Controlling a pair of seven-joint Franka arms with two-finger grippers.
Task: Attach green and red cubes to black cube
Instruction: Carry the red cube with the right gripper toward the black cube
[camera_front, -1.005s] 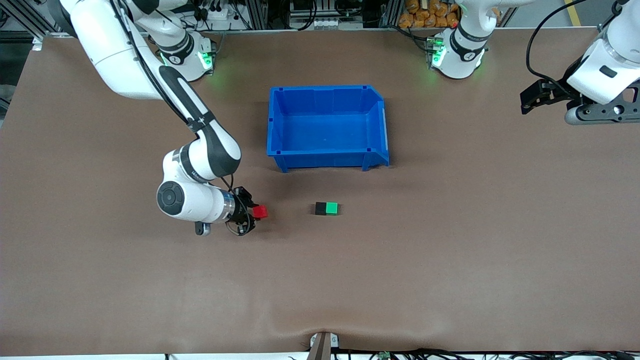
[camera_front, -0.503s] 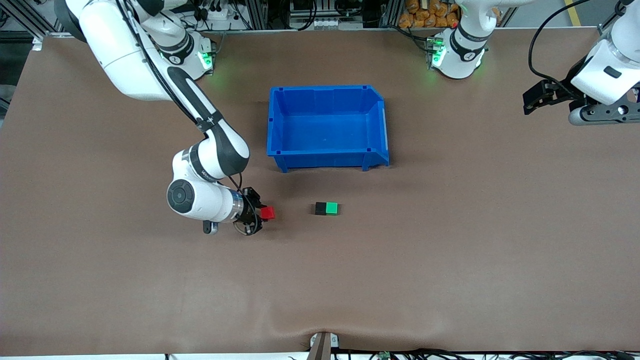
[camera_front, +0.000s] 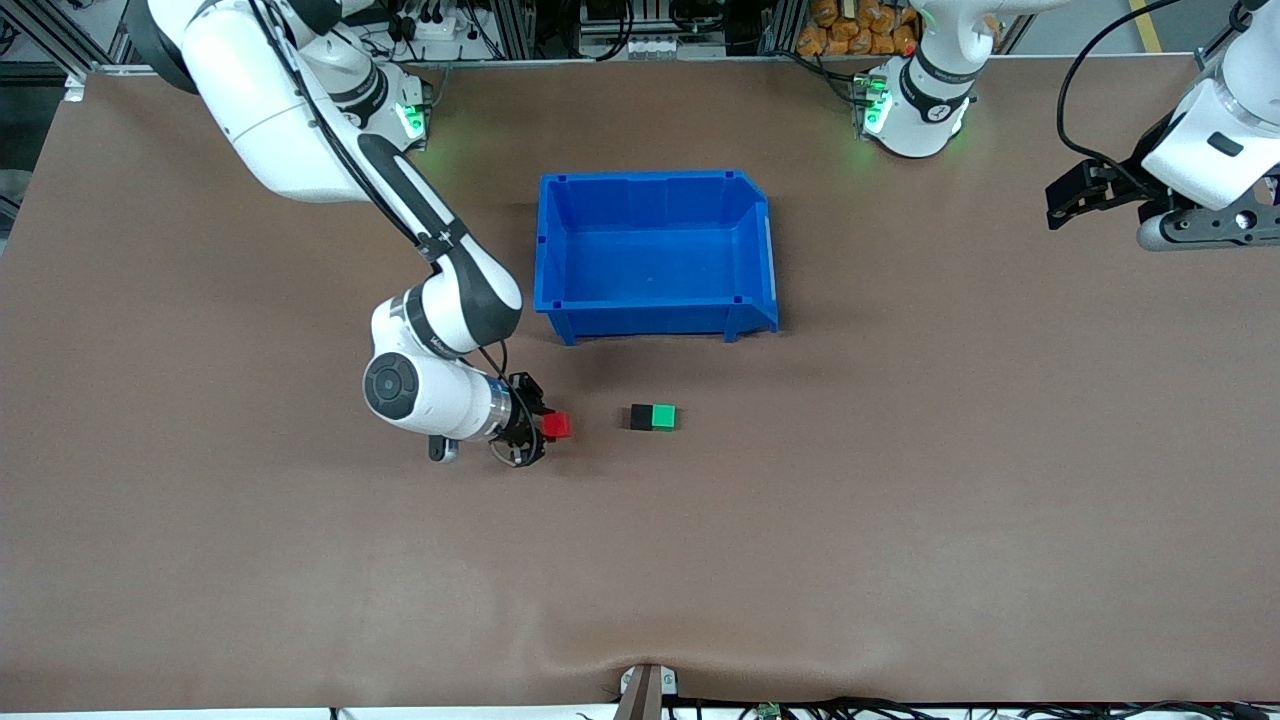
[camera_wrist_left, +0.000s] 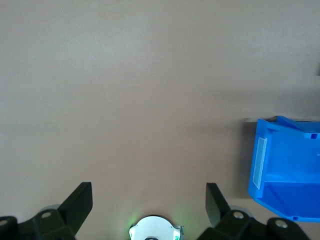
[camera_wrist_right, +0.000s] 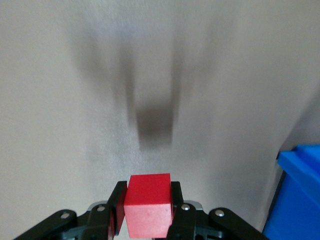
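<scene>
Here the red cube (camera_front: 556, 425) is clamped between the fingers of the right gripper (camera_front: 548, 427), held above the tabletop (camera_front: 900, 520) near its middle, apart from the other cubes. The black cube (camera_front: 640, 417) and the green cube (camera_front: 663, 417) lie touching side by side on the tabletop, nearer the front camera than the blue bin (camera_front: 655, 322). The left gripper (camera_wrist_left: 149, 200) is parked with jaws spread wide and empty over the tabletop's edge at the left arm's end.

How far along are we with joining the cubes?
Done: green cube sits against the black cube, nearer the camera than the blue bin. In hand: right gripper holds the red cube. Left: join it to the black cube. Left gripper waits open.
</scene>
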